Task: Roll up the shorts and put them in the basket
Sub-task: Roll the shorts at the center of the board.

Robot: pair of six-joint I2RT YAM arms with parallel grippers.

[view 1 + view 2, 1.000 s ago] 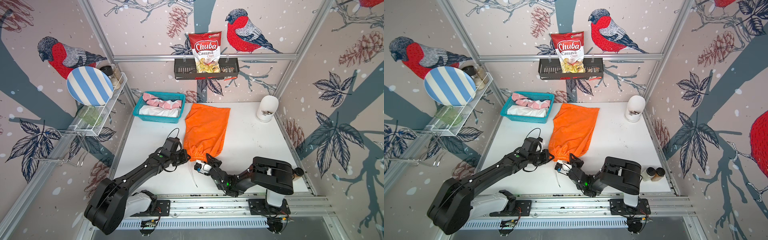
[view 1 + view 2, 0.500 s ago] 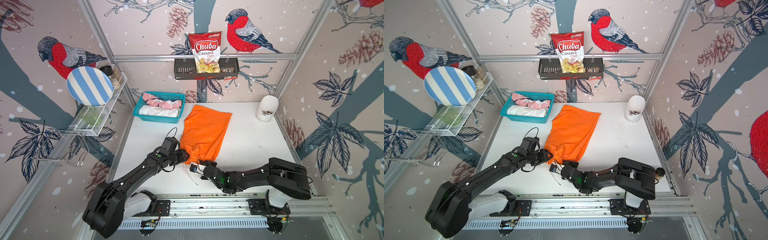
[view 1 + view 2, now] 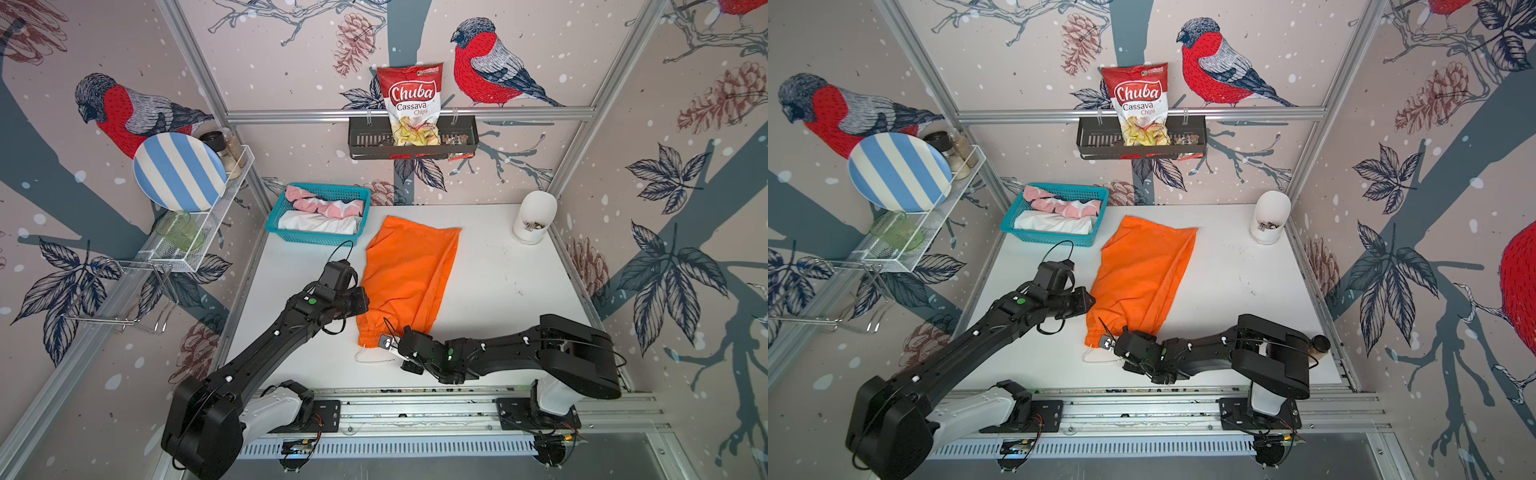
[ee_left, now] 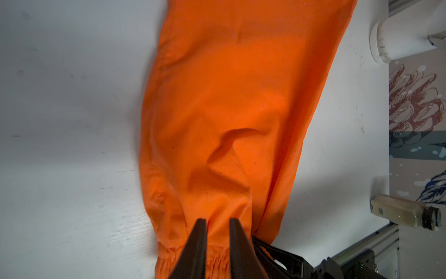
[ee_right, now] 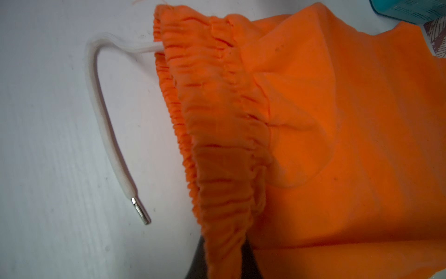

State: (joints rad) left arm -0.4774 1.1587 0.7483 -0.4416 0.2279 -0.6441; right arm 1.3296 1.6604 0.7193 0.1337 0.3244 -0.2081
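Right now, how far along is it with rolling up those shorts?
Looks done: the pink pair and the white pair lie bundled in the teal basket. In hand: the orange shorts lie flat on the table, with the left gripper empty above them and the right gripper shut on the waistband end. Left: no roll shows in the orange fabric yet.

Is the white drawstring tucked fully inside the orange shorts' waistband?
No, the white drawstring trails out from the orange shorts onto the table.
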